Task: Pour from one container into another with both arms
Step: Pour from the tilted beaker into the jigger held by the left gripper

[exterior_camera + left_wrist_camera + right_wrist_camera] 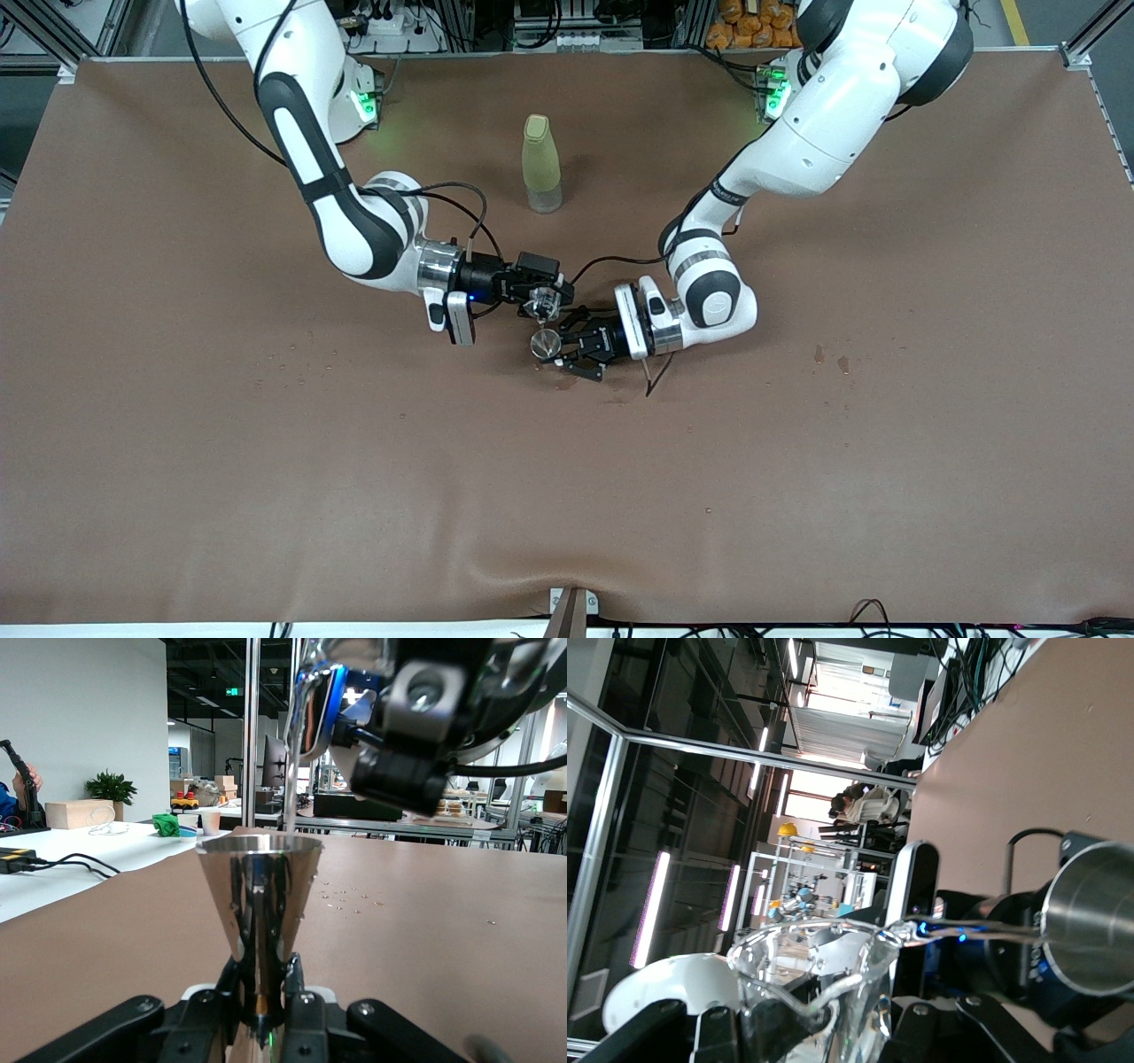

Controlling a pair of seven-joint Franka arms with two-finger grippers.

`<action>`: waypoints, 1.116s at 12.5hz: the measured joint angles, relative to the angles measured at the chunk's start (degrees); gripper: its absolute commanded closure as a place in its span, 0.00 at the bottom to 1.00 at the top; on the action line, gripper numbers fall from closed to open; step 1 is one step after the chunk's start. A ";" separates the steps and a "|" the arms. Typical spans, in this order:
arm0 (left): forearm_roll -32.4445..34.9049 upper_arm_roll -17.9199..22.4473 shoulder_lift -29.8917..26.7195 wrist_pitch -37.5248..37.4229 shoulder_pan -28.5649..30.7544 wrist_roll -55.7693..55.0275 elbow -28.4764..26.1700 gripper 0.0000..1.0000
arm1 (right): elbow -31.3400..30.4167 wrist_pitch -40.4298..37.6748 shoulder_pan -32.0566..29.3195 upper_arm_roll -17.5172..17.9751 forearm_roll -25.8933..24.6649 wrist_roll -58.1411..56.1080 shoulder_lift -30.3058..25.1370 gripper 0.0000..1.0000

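Observation:
Over the middle of the table my left gripper [567, 347] is shut on the stem of an upright, cone-shaped metal cup [543, 344]. My right gripper [542, 294] is shut on a clear glass cup [540, 308], tilted just above the metal cup. In the left wrist view the metal cup [261, 890] stands between my left gripper's [263, 983] jaws, and a thin stream [290, 788] falls into it from the glass cup [314, 700] overhead. In the right wrist view the glass cup [819, 979] sits in my right gripper [815, 1032], its spout toward the metal cup [1090, 921].
A yellow-green bottle [541, 164] stands upright on the brown table cover [266, 496], farther from the front camera than both grippers. Small water drops [292, 359] lie toward the right arm's end, and two dark spots [829, 359] toward the left arm's end.

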 measured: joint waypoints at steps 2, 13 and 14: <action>0.00 -0.64 -0.02 0.00 0.42 0.00 -0.06 1.00 | 0.00 -0.78 0.00 0.03 -0.01 1.91 -0.01 1.00; 0.00 -1.64 -1.72 -0.03 1.40 0.00 -2.93 1.00 | 0.00 -1.69 0.00 0.04 -0.02 12.60 -0.06 1.00; 0.00 -1.87 -1.80 -0.04 1.45 0.00 -3.11 1.00 | 0.00 -1.73 0.00 0.04 -0.02 13.67 -0.06 1.00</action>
